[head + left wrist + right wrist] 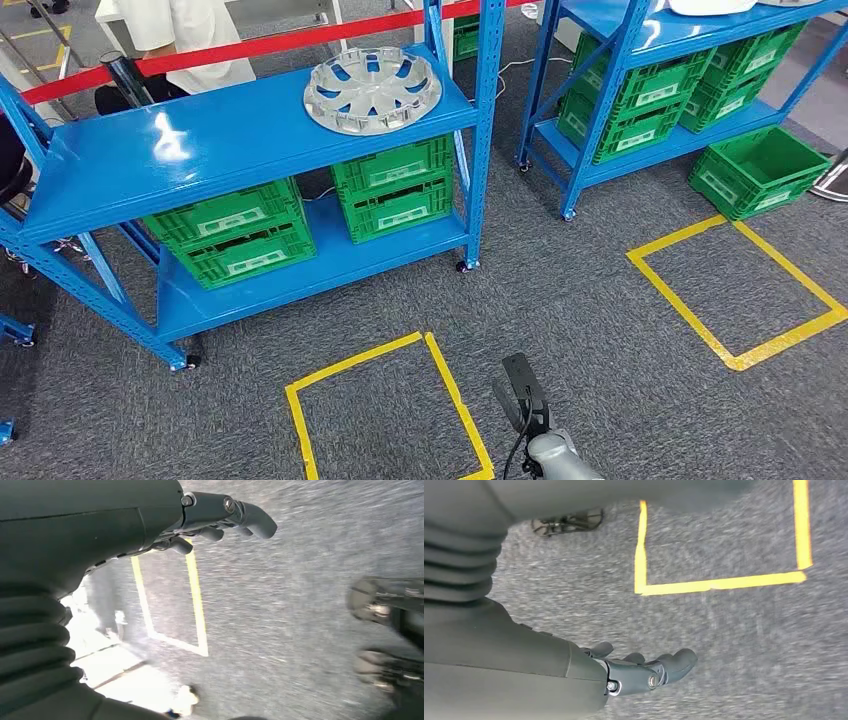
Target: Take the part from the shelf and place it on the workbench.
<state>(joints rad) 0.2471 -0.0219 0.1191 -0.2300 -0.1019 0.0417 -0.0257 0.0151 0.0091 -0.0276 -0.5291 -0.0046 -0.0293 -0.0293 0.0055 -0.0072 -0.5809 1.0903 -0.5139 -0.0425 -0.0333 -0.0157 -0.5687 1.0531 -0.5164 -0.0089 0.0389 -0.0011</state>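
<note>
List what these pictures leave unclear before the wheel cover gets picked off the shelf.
- Crates: contents, head view, hidden under the blue shelf.
- Person: head view, cut by the top edge.
- Left hand and right hand: fingers partly hidden behind the thumbs, wrist views motion-blurred.

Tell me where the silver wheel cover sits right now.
In the head view the silver wheel cover lies flat on the top shelf of the nearer blue rack, at its right end beside the upright post, above the green crates.
</note>
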